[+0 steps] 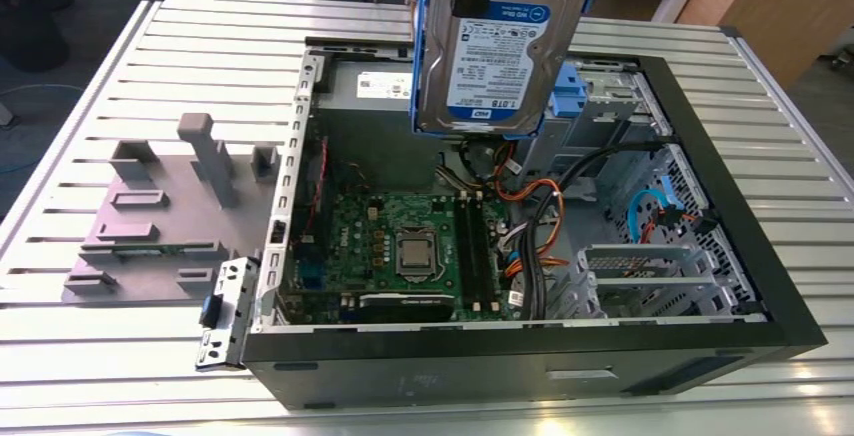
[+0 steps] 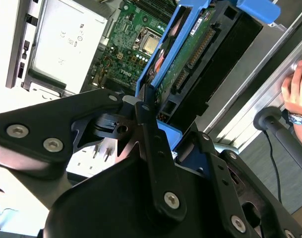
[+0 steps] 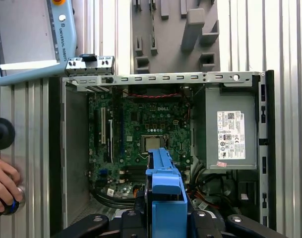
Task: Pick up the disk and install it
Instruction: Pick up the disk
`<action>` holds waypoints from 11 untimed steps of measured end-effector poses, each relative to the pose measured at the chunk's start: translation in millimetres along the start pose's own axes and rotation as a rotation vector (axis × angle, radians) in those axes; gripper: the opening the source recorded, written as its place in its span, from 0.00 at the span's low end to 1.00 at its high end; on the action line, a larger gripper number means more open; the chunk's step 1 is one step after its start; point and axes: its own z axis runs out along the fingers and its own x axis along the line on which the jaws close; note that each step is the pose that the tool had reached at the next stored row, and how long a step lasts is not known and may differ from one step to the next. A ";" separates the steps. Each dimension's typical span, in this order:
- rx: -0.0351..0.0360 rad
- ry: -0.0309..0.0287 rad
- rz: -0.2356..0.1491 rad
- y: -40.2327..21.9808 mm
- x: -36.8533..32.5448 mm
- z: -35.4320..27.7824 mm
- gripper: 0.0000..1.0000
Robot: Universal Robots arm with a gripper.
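A silver metal disk (image 1: 497, 51) hangs upright in the air above an open black computer case (image 1: 761, 286). Its broad face carries a blue-and-white label with fine print and barcodes. Blue plastic rails run down its 2 long edges.

In the second wrist view the disk (image 2: 190, 54) shows its other face, a green board with a black connector strip, framed by the blue rail. The gripper (image 2: 150, 101) is clenched on the disk, with its black fingers (image 2: 146, 129) pressed against the disk's broad faces near its top end. In the first wrist view the blue edge of the disk (image 3: 164, 183) sits over the green motherboard (image 3: 141, 139) inside the case.

A grey power supply box (image 3: 230, 129) in the case bears 1 white sticker covered in small print and barcodes. A pale blue control tablet (image 3: 27, 34) has lettering along its rim.

The case lies on its side on a table (image 1: 160, 376) of silver metal slats. A grey moulded fixture (image 1: 147, 226) with upright posts lies on the table at the exterior view's left of the case. A person's hand (image 3: 4, 191) rests at the table near a round black knob (image 3: 1, 133). Wooden furniture (image 1: 787, 6) stands beyond the table.
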 end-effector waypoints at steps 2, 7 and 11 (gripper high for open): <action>-0.0001 0.0002 0.000 0.0 0.0 0.0 0.37; 0.0000 0.0006 0.000 0.1 0.4 0.1 0.37; 0.0000 0.0003 0.000 -0.1 3.2 0.4 0.37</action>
